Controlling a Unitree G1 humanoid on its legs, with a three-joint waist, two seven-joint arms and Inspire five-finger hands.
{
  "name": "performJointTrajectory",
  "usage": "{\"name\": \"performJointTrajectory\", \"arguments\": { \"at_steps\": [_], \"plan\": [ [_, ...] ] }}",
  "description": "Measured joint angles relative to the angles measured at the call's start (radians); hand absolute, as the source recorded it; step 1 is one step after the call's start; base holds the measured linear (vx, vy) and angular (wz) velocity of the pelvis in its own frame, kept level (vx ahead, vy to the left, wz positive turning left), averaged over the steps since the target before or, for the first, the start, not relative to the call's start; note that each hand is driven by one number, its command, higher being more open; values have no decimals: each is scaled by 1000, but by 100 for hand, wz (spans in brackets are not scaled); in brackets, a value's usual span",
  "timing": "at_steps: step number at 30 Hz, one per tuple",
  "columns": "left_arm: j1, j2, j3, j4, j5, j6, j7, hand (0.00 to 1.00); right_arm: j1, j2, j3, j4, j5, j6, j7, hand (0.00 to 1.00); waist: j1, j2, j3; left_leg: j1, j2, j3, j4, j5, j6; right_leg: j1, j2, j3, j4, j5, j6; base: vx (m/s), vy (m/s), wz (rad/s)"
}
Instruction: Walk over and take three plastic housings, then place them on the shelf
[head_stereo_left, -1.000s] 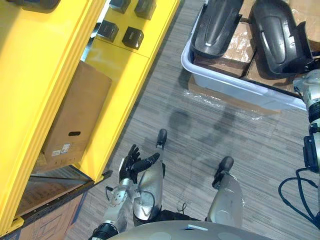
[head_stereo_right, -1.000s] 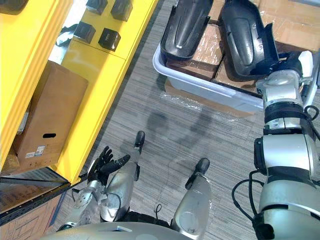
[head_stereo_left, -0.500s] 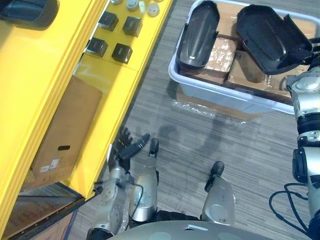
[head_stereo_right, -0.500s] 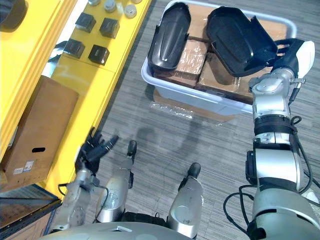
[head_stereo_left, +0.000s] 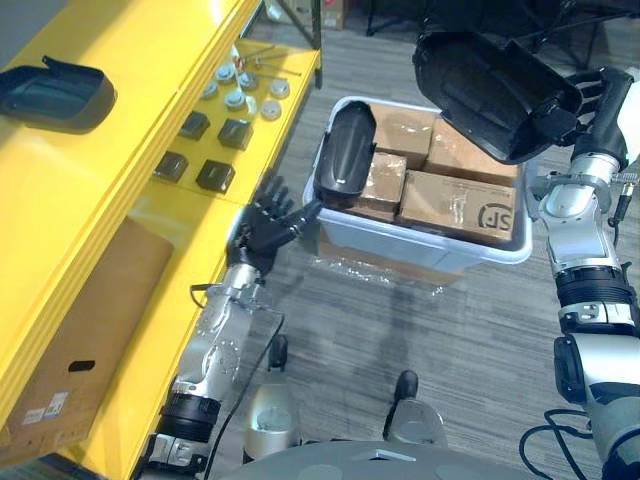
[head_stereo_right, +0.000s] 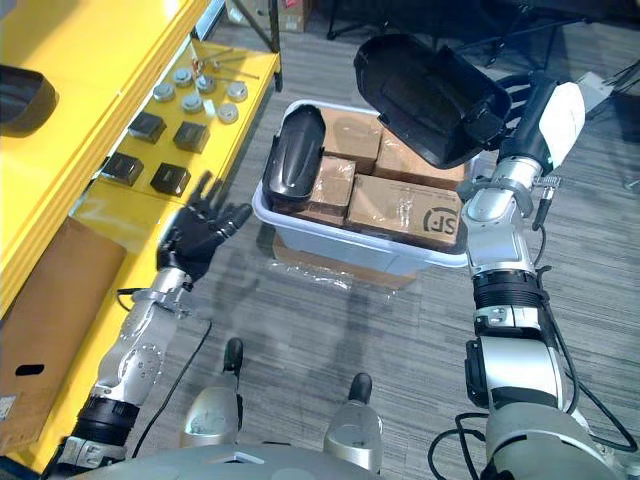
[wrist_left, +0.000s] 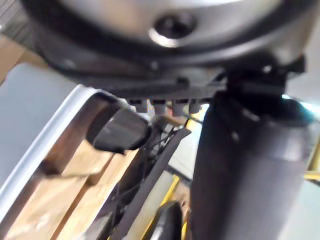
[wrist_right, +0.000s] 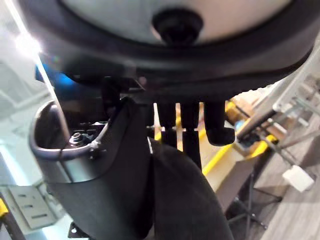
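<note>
— Right hand (head_stereo_right: 515, 98): what's it got?
— Clenched on a black housing (head_stereo_right: 425, 95), raised above the bin (head_stereo_right: 350, 250).
— And the left hand (head_stereo_right: 195, 232)?
— Fingers spread, holding nothing, just beside the bin's left end. A second housing (head_stereo_right: 295, 160) leans inside the bin; a third housing (head_stereo_left: 55, 95) lies on the yellow shelf (head_stereo_left: 130, 60), left of the bin.

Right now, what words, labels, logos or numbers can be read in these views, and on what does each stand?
On the box in the bin: a dark round logo, a brand mark, left unquoted.
On the carton under the shelf: white labels, too small to read.
On the housing in the right hand: no print to be seen.
</note>
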Motion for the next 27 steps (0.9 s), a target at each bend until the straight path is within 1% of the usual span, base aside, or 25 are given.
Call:
{"name": "performJointTrajectory", "arguments": {
  "at_steps": [1, 2, 3, 4, 5, 6, 8, 10, 11, 12, 13, 15, 16, 18, 20, 22, 26, 27],
  "plan": [
    [-11, -8, -32, 17, -32, 59, 1, 100, 22, 3, 1, -37, -3, -16, 0, 0, -4, -5, -27, 1, 7, 13, 0, -1, -1, 0, 9, 9, -19, 13, -5, -9, -26, -26],
    [-19, -11, -47, 32, -44, 77, 2, 100, 29, 4, 1, -50, -10, -27, 0, 0, -6, -7, -34, 3, 9, 17, 0, -2, -1, 1, 12, 14, -25, 17, -6, 0, -27, -31],
    [-48, -22, -72, 79, -51, 108, 13, 100, 35, 8, 2, -74, -37, -49, -1, 0, -8, -10, -44, 10, 13, 30, 0, -2, -1, 3, 15, 25, -34, 25, -6, -6, -15, -24],
    [-81, -32, -92, 135, -72, 134, 32, 100, 35, 21, 3, -94, -42, -73, -2, 0, -22, -13, -51, 15, 15, 35, 0, -2, -2, 5, 17, 30, -34, 27, -8, -12, -14, -19],
    [-96, -37, -97, 159, -80, 147, 47, 100, 36, 27, 6, -105, -48, -83, -2, 0, -31, -15, -52, 19, 16, 36, 0, -2, -2, 8, 18, 30, -34, 27, -8, -25, -14, -12],
    [-126, -43, -118, 212, -81, 152, 77, 100, 48, 34, 13, -126, -61, -105, -8, 0, -40, -21, -56, 28, 17, 42, 0, -2, -1, 12, 19, 37, -35, 28, -9, -32, -13, -11],
    [-145, -58, -122, 265, -79, 151, 106, 100, 76, 39, 27, -165, -70, -134, -9, 0, -52, -29, -72, 29, 19, 47, 0, -4, -3, 12, 20, 40, -41, 32, -9, -34, -10, -11],
    [-149, -67, -123, 281, -83, 151, 124, 100, 98, 54, 40, -193, -72, -158, -10, 0, -55, -40, -87, 28, 19, 58, 0, -9, 2, 12, 22, 51, -62, 44, -10, -21, -2, -13],
    [-149, -66, -123, 283, -102, 148, 125, 100, 115, 77, 42, -204, -76, -179, -14, 0, -56, -46, -95, 29, 19, 64, 0, -13, 2, 13, 23, 54, -71, 50, -8, -9, -2, -10],
    [-153, -67, -123, 283, -155, 146, 123, 100, 144, 100, 43, -221, -76, -196, -19, 0, -56, -52, -100, 29, 19, 66, 0, -13, 1, 13, 22, 55, -73, 52, -8, -9, -2, -6],
    [-154, -67, -123, 283, -174, 142, 122, 100, 156, 114, 48, -225, -77, -205, -23, 0, -56, -55, -103, 29, 19, 66, 0, -13, 1, 14, 22, 55, -74, 52, -8, 0, 0, 0],
    [-165, -68, -132, 283, -284, 125, 117, 100, 195, 158, 82, -227, -80, -231, -28, 0, -57, -61, -111, 29, 18, 68, 0, -12, -1, 14, 22, 56, -76, 54, -8, 0, 0, 0],
    [-169, -71, -133, 283, -302, 118, 111, 100, 202, 166, 93, -227, -81, -234, -28, 0, -57, -62, -112, 29, 18, 68, 0, -12, -1, 14, 22, 56, -76, 54, -8, 0, 0, 0],
    [-191, -77, -150, 283, -383, 88, 69, 100, 243, 202, 129, -227, -117, -248, -27, 0, -54, -61, -117, 29, 18, 69, 0, -12, -1, 14, 22, 56, -79, 55, -7, 0, 0, 0],
    [-208, -79, -165, 281, -444, 70, 42, 100, 272, 226, 153, -227, -120, -255, -26, 0, -53, -62, -120, 29, 17, 69, 1, -12, -1, 15, 21, 56, -79, 55, -7, 0, 0, 0],
    [-223, -94, -171, 280, -561, 56, 11, 100, 304, 271, 160, -227, -136, -266, -29, 0, -58, -60, -121, 29, 15, 70, 1, -12, -1, 15, 19, 57, -79, 55, -7, 0, 0, 0],
    [-224, -112, -171, 280, -696, 34, -14, 100, 310, 278, 159, -227, -151, -275, -47, 0, -61, -58, -124, 29, 13, 71, 3, -12, -1, 15, 19, 58, -80, 56, -7, 0, 0, 0],
    [-225, -115, -172, 280, -706, 33, -15, 100, 310, 278, 159, -227, -153, -281, -50, 0, -61, -57, -124, 29, 13, 71, 3, -12, -1, 15, 19, 58, -80, 56, -7, 0, 0, 0]
  ]
}}
